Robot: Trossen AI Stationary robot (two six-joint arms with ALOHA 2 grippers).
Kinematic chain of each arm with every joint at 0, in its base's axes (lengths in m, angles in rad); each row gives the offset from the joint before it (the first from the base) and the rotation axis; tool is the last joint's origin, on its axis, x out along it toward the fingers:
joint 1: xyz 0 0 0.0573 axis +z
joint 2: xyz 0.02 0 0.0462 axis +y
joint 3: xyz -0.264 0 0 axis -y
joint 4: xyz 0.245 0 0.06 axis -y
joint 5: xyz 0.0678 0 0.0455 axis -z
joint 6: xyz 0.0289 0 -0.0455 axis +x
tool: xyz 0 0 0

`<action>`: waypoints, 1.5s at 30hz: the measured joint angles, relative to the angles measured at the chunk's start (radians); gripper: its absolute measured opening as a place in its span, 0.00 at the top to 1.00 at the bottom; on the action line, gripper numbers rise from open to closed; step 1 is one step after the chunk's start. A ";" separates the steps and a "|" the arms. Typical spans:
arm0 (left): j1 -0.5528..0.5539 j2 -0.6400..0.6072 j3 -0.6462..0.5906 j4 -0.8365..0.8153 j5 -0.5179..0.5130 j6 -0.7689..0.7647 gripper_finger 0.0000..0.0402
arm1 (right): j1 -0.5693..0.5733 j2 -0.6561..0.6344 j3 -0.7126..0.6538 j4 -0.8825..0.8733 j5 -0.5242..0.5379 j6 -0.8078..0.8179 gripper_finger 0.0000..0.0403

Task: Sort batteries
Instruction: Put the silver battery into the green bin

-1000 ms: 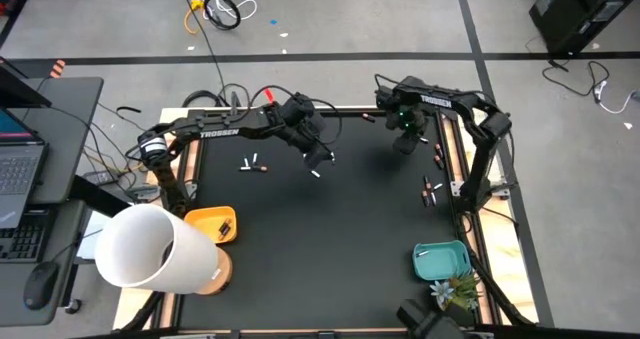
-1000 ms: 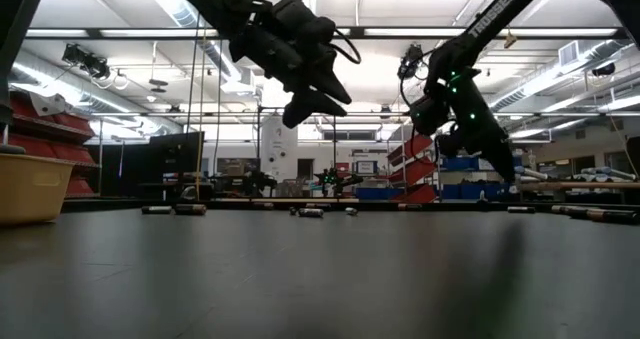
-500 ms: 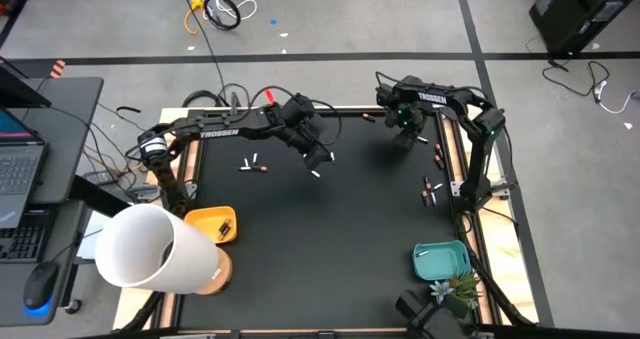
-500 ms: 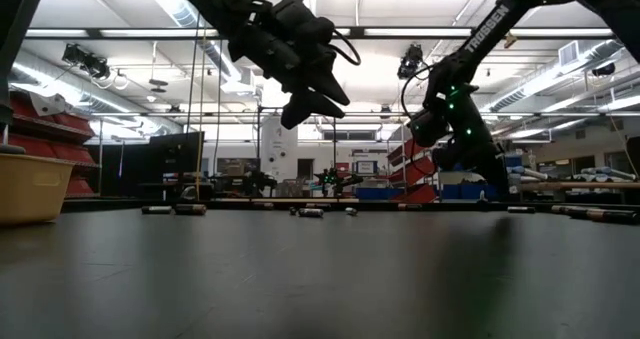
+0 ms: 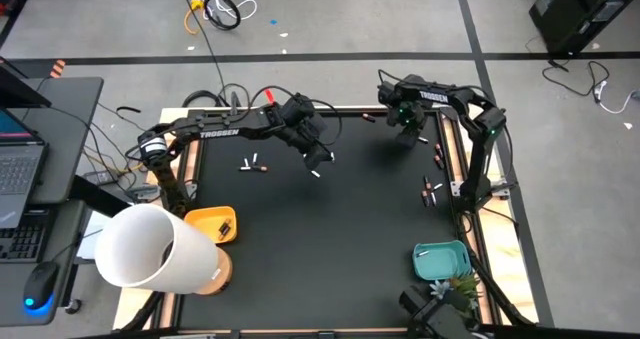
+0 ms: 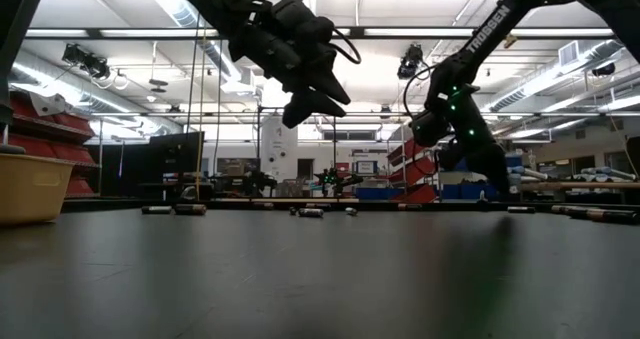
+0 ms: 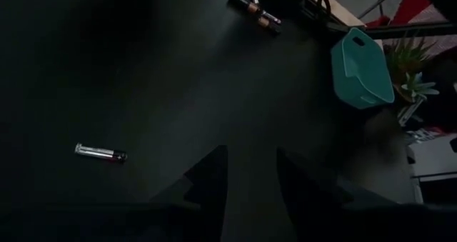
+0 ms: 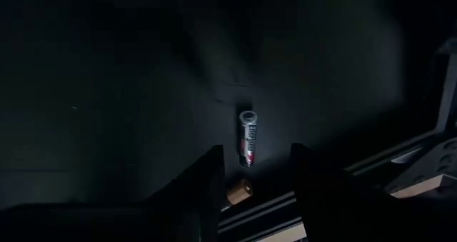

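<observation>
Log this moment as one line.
left gripper: open, empty, above mat | right gripper: open, over white cylindrical battery | teal plastic bin: waiting

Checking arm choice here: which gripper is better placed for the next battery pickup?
Probably the right gripper: open, empty, with a silver battery lying just ahead between its fingers. The left gripper, also open and empty, hangs higher, its nearest battery off to one side.

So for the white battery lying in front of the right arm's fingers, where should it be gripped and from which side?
Best taken at mid-length, coming straight down from above. The white battery lies flat on the black mat, so only its long sides are free. The right gripper is open above it; its fingers should probably close across the narrow width. A copper-ended battery lies close to one end, so stay off that end.
</observation>
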 joint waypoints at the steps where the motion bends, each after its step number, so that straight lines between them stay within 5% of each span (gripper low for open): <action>1: 0.000 0.000 0.000 0.002 0.000 0.002 0.66 | -0.005 0.000 0.000 0.000 -0.001 0.000 0.64; 21: 0.000 0.000 0.000 0.019 0.009 -0.028 0.66 | 0.009 -0.046 -0.001 -0.078 -0.036 0.152 0.64; 27: -0.008 0.000 -0.001 0.043 0.012 -0.019 0.66 | 0.014 -0.162 -0.007 -0.062 -0.166 0.223 0.64; 32: -0.010 0.000 -0.001 0.114 0.031 -0.041 0.66 | 0.005 -0.286 -0.117 -0.018 -0.198 0.286 0.64; 39: -0.009 -0.001 -0.001 0.184 -0.070 -0.104 0.66 | 0.005 -0.470 -0.380 0.206 -0.180 0.403 0.65; 45: -0.016 -0.001 -0.001 0.094 -0.017 -0.079 0.66 | 0.020 -0.551 -0.452 0.319 -0.302 0.456 0.65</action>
